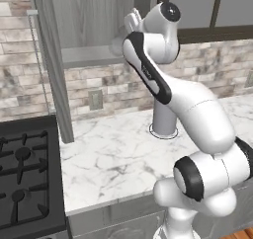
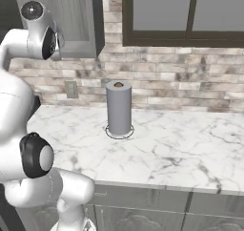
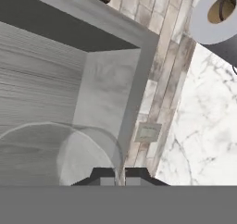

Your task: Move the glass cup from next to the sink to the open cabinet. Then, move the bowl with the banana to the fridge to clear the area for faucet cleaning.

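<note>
Gripping the glass cup [image 3: 60, 153] by its rim, clenched pincer [image 3: 119, 176] at six o'clock in hand view, cup in front of open cabinet [image 3: 106, 93], paper towel roll [image 2: 118, 108] on marble tabletop [image 2: 181, 144] beyond at two o'clock.

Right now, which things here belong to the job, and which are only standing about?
For the job:
- glass cup, gripped at its rim by the shut pincer
- open cabinet, with the cup at its opening

Standing about:
- paper towel roll on the counter
- wall outlet
- stove
- window
</note>
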### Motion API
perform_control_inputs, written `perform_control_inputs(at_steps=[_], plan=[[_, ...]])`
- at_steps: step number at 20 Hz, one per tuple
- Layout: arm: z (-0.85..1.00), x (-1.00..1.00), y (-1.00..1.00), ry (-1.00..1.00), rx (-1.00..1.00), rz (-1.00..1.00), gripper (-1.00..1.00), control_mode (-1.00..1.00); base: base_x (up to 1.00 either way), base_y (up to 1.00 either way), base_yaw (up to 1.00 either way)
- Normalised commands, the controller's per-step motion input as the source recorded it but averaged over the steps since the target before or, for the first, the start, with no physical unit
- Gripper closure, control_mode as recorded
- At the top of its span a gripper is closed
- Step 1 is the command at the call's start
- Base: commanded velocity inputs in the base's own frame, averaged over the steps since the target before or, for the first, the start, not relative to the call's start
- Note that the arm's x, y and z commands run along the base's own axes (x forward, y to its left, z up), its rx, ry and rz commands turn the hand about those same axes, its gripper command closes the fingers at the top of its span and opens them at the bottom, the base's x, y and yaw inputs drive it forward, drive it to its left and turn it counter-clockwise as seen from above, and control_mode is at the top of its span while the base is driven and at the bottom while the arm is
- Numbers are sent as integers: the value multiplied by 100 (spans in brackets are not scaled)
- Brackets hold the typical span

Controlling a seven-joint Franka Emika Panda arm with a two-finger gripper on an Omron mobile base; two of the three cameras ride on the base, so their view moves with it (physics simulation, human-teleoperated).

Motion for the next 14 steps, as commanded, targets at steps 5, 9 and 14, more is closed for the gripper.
perform_control_inputs(at_steps=[5,9,14], plan=[[-9,49,0,19,-4,0,100,-100,0,0,0],[-21,34,1,12,-10,0,100,-100,0,0,0],[-16,26,4,3,-10,0,100,-100,0,0,0]])
